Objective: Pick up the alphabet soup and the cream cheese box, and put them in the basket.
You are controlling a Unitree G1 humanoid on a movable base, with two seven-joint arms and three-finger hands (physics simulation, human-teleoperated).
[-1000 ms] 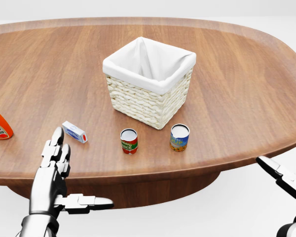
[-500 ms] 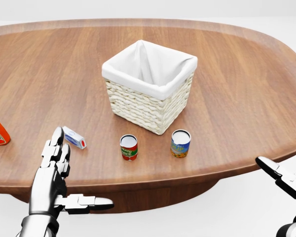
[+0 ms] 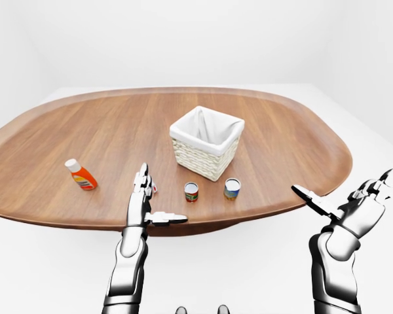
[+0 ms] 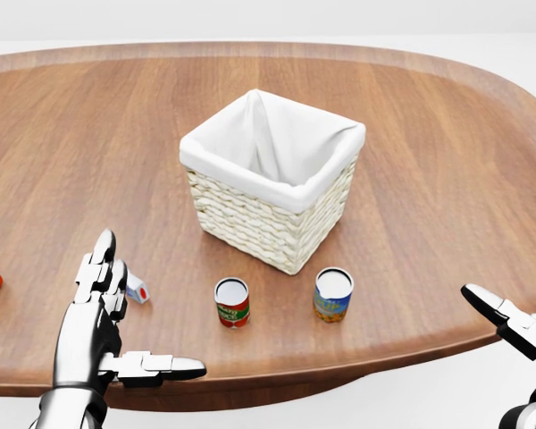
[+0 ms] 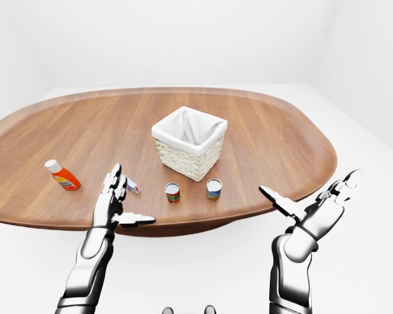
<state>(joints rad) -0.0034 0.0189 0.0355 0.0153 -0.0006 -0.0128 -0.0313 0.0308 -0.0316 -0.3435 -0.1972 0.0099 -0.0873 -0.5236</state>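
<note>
Orange bottle [image 3: 82, 176]: lies near the table's left edge in the left-eye view; in the head view it has slid almost out at the left.
Left hand [image 4: 103, 322]: fingers spread, thumb out sideways, holding nothing, raised at the table's near rim.
Cream cheese box [image 4: 137, 287]: flat on the wooden table [image 4: 447, 161], just beside the left hand's fingertips and partly hidden by them.
Alphabet soup [image 4: 232, 302]: I take the blue and yellow can for it; upright, untouched, below the basket in the head view.
Second can [image 4: 332, 295]: red label, upright to its left.
Basket [image 4: 270, 179]: white-lined wicker, empty.
Right hand [image 5: 314, 212]: fingers spread, empty, off the table's right edge.
Change: the whole head view has shifted over the last second, everything sitting lower and larger, so the camera has moved closer; nothing on the table moved itself.
Meaning: both items likely come within reach; neither is grasped yet.
</note>
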